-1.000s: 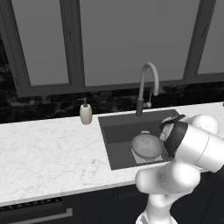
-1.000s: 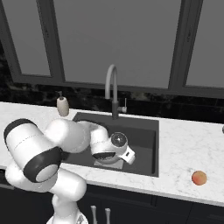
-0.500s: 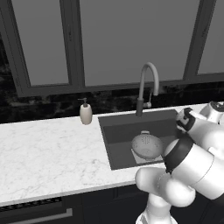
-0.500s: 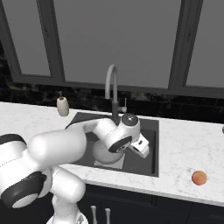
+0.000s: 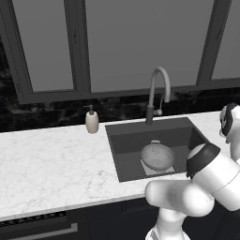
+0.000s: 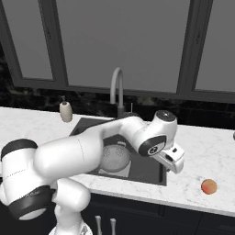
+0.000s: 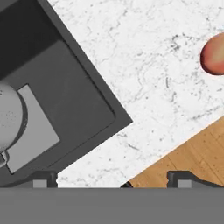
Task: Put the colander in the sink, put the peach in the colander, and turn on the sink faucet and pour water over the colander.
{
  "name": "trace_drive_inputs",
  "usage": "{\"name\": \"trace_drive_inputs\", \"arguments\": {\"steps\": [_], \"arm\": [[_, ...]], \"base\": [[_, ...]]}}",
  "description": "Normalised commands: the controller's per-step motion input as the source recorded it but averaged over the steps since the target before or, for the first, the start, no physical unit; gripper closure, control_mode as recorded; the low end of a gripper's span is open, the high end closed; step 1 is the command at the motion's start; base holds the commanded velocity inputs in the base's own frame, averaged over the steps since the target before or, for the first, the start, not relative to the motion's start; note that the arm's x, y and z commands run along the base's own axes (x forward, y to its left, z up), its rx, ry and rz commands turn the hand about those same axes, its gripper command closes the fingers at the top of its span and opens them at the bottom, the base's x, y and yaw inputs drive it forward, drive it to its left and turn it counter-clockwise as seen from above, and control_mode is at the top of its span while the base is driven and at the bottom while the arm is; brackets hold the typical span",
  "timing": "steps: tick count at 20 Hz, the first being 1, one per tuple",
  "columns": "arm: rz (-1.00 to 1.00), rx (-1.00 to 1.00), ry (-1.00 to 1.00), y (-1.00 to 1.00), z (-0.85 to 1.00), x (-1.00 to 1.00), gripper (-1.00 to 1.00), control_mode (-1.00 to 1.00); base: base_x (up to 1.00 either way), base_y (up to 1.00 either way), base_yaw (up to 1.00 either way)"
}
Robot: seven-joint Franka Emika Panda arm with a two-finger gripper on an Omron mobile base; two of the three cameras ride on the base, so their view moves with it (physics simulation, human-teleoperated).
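**Colander in the sink, peach next**

The colander [image 5: 158, 156] sat at the bottom of the sink [image 5: 123, 151], over the lighter square on the basin floor, so I judged the first step done and the peach to be the step in hand. The peach [image 6: 209, 187] lay alone on the white marble bench [image 6: 206, 151], close to the front edge and well apart from the sink's right rim.

My tool [image 6: 173, 159] hung over the sink's front right corner with its tips spread wide and nothing between them. In the hand view the peach [image 7: 214, 54] showed at the far right, the sink corner [image 7: 65, 100] to the left, and the bench's front edge ran across below, with wooden floor [image 7: 192, 159] beyond it.

The next move, as I saw it, called for carrying the tool along the front edge toward the peach, centring it over the fruit, lowering with the tips astride it and pinching gently, since a round fruit could roll off the edge if nudged. The sink faucet [image 5: 157, 91] stood at the back rim of the sink, its spout arched over the basin.
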Motion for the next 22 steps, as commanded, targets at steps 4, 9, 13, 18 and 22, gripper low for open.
{"name": "trace_drive_inputs", "arguments": {"steps": [4, 9, 13, 18, 22], "arm": [[-0.06, 0.00, 0.00, -0.74, -0.29, -0.85, -1.00, -1.00], [-0.10, 0.00, 0.02, -0.77, -0.08, -0.20, -1.00, -1.00], [-0.04, 0.00, 0.04, -0.68, 0.00, 0.01, -1.00, -1.00], [-0.10, 0.05, 0.01, -0.68, -0.06, 0.19, -1.00, -1.00], [-0.07, 0.03, 0.00, -0.38, -0.18, 0.25, -1.00, -1.00]], "base": [[0.00, 0.00, 0.00], [0.00, 0.00, 0.00], [0.00, 0.00, 0.00], [0.00, 0.00, 0.00], [0.00, 0.00, 0.00]]}}
